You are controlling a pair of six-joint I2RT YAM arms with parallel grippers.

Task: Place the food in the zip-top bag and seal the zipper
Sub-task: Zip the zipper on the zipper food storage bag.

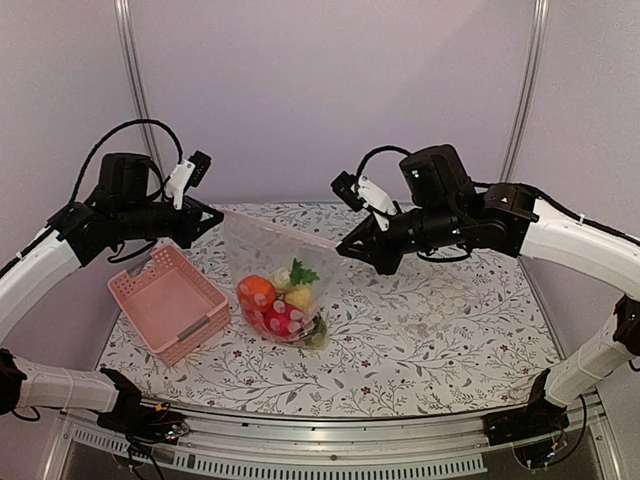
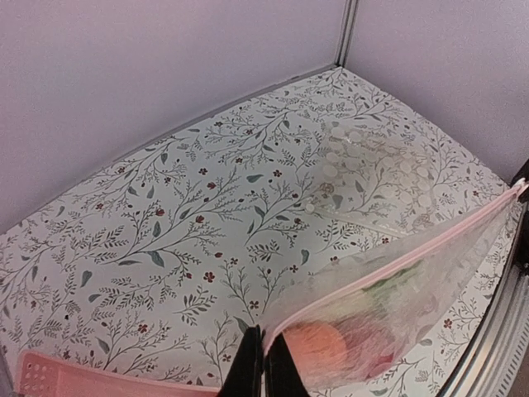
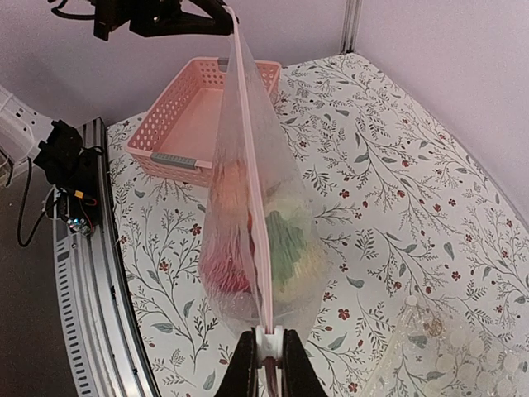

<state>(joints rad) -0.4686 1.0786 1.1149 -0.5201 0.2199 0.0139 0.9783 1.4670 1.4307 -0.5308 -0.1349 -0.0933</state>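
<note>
At the left of the worktop (image 1: 450,330) we see the pink basket (image 1: 170,300), close to the left side of the bag. Raised near its far corner, the left claw (image 1: 207,222) is pinched fully closed on the left end of the zipper (image 1: 280,230). Its wrist view shows the two fingers (image 2: 250,372) meeting on the corner of the strip. From there the zipper runs rightward as one taut pink line, lifted off the worktop. Beneath it hangs the zip-top bag (image 1: 262,262), its belly resting on the worktop between the two arms. The food (image 1: 278,302) sits bunched at the bottom of the bag: an orange piece, a red one, a yellow one and green leaves show through the film. We see no piece outside it. At the right end of the strip the right claw (image 1: 348,247) is closed almost completely, with the zipper's end and a small white part nipped between its fingers (image 3: 245,372).

We judge the loading step done and the sealing step in hand. Whether the two tracks are pressed together along the whole strip we cannot tell, though from the right wrist view the strip reads as a single line. The next move calls for both claws to open and let go of the bag.
</note>
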